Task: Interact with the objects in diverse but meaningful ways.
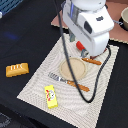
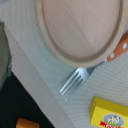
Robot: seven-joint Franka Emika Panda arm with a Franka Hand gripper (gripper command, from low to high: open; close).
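Observation:
The yellow block with red marks [image 1: 51, 96] lies on the woven placemat [image 1: 35, 82] near its front edge, and one corner of it shows in the wrist view [image 2: 111, 115]. The scored bread loaf [image 1: 17, 69] rests on the dark table at the exterior view's left; an orange bit of it shows in the wrist view [image 2: 26, 123]. A red tomato [image 1: 79, 46] peeks out from under the arm. My gripper [image 1: 84, 51] hangs above the far edge of the plate. Its fingers show below the white hand, and one shows at the left edge of the wrist view.
A round tan plate [image 1: 74, 67] [image 2: 80, 30] sits mid-mat. An orange-handled fork [image 1: 67, 81] [image 2: 75, 84] lies in front of it and an orange-handled knife [image 1: 91, 61] beside it. A black cable [image 1: 97, 80] loops over the mat. A cream bowl [image 1: 123, 17] stands at the back right.

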